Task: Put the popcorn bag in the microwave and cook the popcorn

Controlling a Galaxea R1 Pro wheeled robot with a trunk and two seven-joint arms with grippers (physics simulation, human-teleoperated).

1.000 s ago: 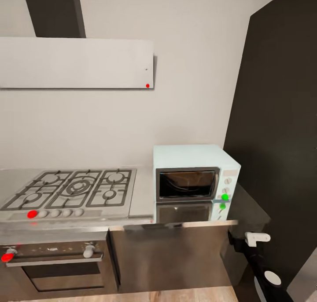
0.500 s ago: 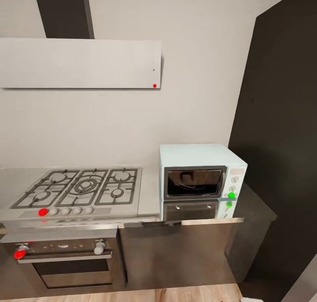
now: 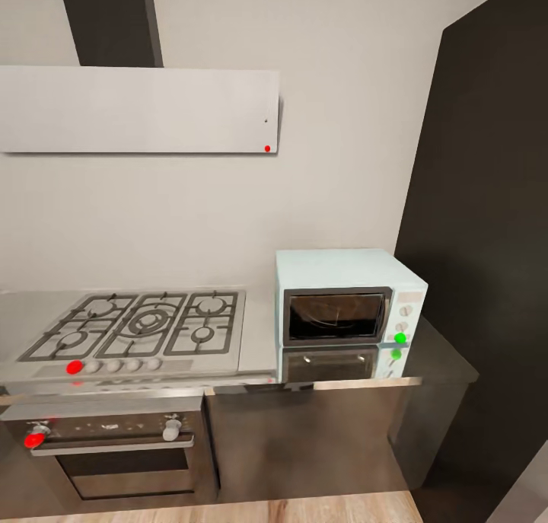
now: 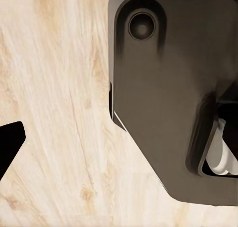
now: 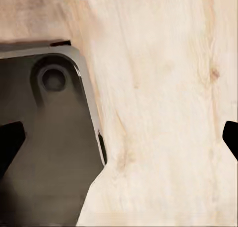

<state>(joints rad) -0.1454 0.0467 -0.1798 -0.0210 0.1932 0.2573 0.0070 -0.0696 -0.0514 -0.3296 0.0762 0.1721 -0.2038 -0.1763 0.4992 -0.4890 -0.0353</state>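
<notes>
- So, the microwave [image 3: 350, 314] sat on the countertop [image 3: 259, 333] right beside the gas hob [image 3: 137, 326], door shut, green lights on its right panel. Something brownish showed through the dark glass, but I couldn't tell if that was the popcorn bag or just a reflection.
- Both wrist cameras looked straight down at the wooden floor [image 5: 163, 108] with the robot's dark base [image 4: 163, 88] in the shot, so the arms seemed to hang low, well away from anything on the counter.
- Right gripper [image 5: 119, 133]: dark fingertips [image 5: 10, 138] sat at opposite edges of its view — spread wide, nothing between them.
- Left gripper [image 4: 119, 138]: only one fingertip [image 4: 10, 142] was clear, the other side was lost against the base, so I honestly couldn't tell its state.
- What could've gone wrong, my guess: if the bag was not inside, it was somewhere off to the side, and hunting for it meant driving the base close to the dark cabinets [image 3: 304, 439].
- Also, raising an arm from that low could've clipped the counter edge or the oven [image 3: 106, 447] knobs — or bumped the microwave and shoved it along the steel.
</notes>
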